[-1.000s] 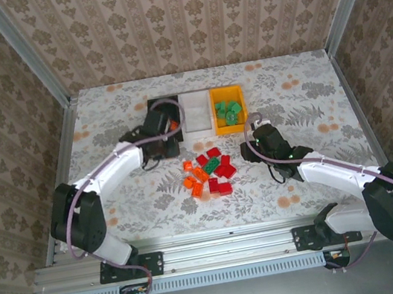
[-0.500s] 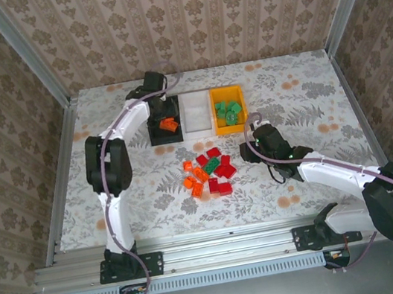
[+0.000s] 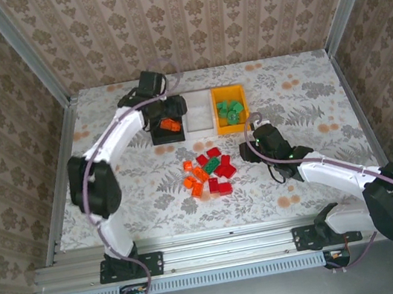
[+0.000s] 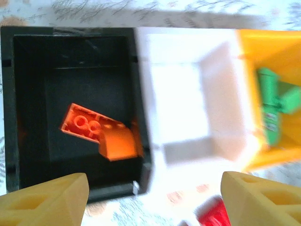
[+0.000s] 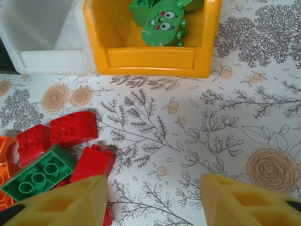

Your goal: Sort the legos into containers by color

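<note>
**Both claws apart and empty as the brick pile waits before the white bin**

Three containers stand in a touching row at the far side of the floral table (image 3: 300, 92), with the white bin (image 3: 196, 113) in the middle; the black bin (image 3: 167, 138) touches its left side and the orange-yellow bin (image 3: 233, 129) its right.

The left gripper (image 3: 164, 113) hangs over the black bin, just left of the white bin; in the left wrist view its two yellow fingers (image 4: 51, 195) stand wide apart with nothing between them. Below them two orange bricks (image 4: 101, 132) lie together on the black bin's floor, toward the wall shared with the white bin.

The green bricks (image 3: 232, 111) sit in the orange-yellow bin, right of the white bin; one of them carries a printed cartoon face (image 5: 162, 21).

The loose pile (image 3: 208, 171) of red, orange and green legos lies on the table on the near side of the white bin, apart from it.

The right gripper (image 3: 256, 141) sits low, nearer than the white bin and to its right, just beside the pile; its fingers are spread and grip nothing, with a red brick (image 5: 74, 127) and a green brick (image 5: 40, 174) just off its left finger.
</note>
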Tool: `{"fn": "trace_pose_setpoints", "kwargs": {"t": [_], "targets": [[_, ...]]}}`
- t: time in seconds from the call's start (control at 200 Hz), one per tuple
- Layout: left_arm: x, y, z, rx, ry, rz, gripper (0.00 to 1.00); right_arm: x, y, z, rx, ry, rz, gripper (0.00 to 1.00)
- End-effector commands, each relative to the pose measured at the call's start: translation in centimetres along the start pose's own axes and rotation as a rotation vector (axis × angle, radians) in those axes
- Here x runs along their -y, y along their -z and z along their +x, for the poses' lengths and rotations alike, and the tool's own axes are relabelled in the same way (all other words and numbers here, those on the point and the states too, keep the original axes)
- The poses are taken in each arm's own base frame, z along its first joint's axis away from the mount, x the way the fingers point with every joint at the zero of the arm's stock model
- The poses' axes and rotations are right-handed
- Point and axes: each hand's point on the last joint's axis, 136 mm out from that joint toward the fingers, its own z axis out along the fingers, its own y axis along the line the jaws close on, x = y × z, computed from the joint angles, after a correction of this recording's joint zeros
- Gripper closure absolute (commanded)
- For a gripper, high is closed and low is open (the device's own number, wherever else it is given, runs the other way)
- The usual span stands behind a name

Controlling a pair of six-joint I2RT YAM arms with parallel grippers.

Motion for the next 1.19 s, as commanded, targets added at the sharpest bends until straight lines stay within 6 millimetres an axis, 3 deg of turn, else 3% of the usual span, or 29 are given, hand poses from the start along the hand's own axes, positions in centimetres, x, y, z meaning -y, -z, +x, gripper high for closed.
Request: {"fn": "trace_pose_setpoints", "kwargs": {"t": [0.0,0.085,0.19,0.26,0.345,0.485,0.61,0.725,0.925,1.19], "targets": [[1.2,2.7,4.9,-0.027,-0.052,0.014,0.23,-0.3,0.5,-0.4,0.016,-0.010,-0.017,0.45],[1.5,3.3,10.4,-0.082,-0.102,0.021,0.23,-0.2,0.5,-0.4,0.019,-0.006,-0.009,0.45],[0.4,3.2,16.6,-0.162,-0.107,0.007,0.23,-0.1,0.6,-0.5,0.022,-0.005,-0.007,0.45],[-0.1,2.9,19.7,-0.194,-0.104,0.020,0.25,-0.1,0.6,-0.5,0.023,-0.007,-0.008,0.44],[-0.1,3.0,22.0,-0.192,-0.106,0.054,0.26,-0.1,0.5,-0.3,0.018,-0.007,-0.010,0.44],[0.1,3.1,23.2,-0.178,-0.142,0.079,0.26,-0.2,0.4,-0.3,0.015,-0.008,-0.013,0.43],[-1.4,2.2,23.6,-0.199,-0.167,0.004,0.30,-0.1,0.5,-0.3,0.017,-0.006,-0.007,0.43],[-1.4,1.2,24.1,-0.227,-0.178,0.014,0.32,-0.2,0.6,-0.4,0.022,-0.005,-0.009,0.43],[-1.2,0.0,24.1,-0.239,-0.182,0.027,0.33,0.2,0.9,-0.5,0.032,-0.003,0.003,0.43],[-3.0,-1.3,23.7,-0.248,-0.131,-0.021,0.34,0.1,0.8,-0.4,0.029,-0.002,0.002,0.43]]}}
